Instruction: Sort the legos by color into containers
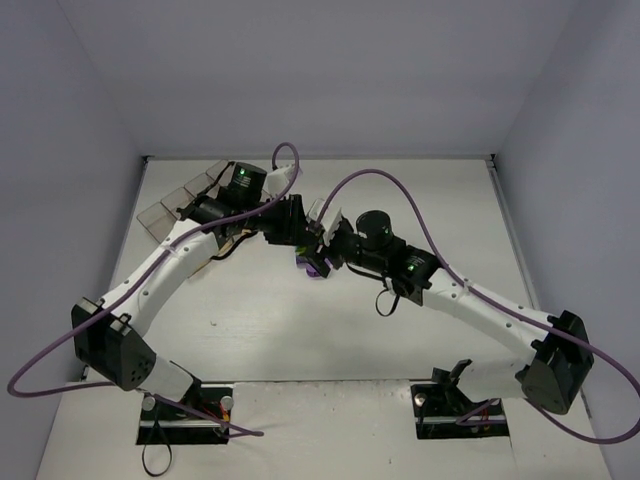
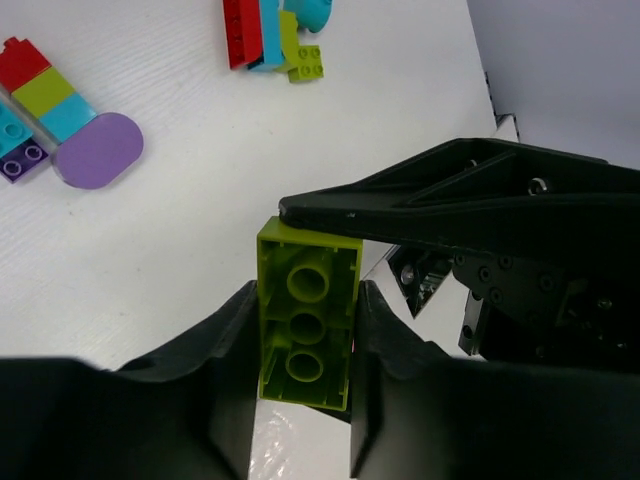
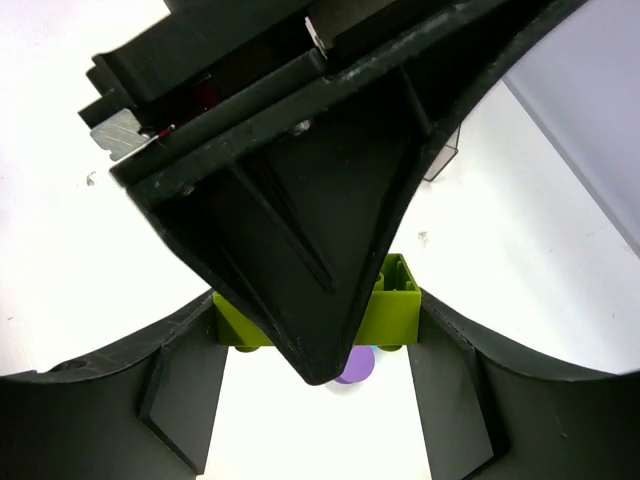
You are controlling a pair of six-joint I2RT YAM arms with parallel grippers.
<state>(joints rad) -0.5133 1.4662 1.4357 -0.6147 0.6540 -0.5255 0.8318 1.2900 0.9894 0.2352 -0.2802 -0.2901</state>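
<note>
A lime green lego hangs above the table, gripped by both arms at once. My left gripper is shut across its narrow sides, the hollow underside facing the left wrist camera. My right gripper is shut on the same lime green lego along its length, one black finger lying across the far end. The left gripper and the right gripper meet at mid-table. Loose legos lie below: a round purple piece, a red-green-cyan stack and a mixed cluster. The containers stand at the far left.
The left arm's finger blocks most of the right wrist view; the round purple piece shows under it. Purple cables loop over both arms. White walls close the table on three sides.
</note>
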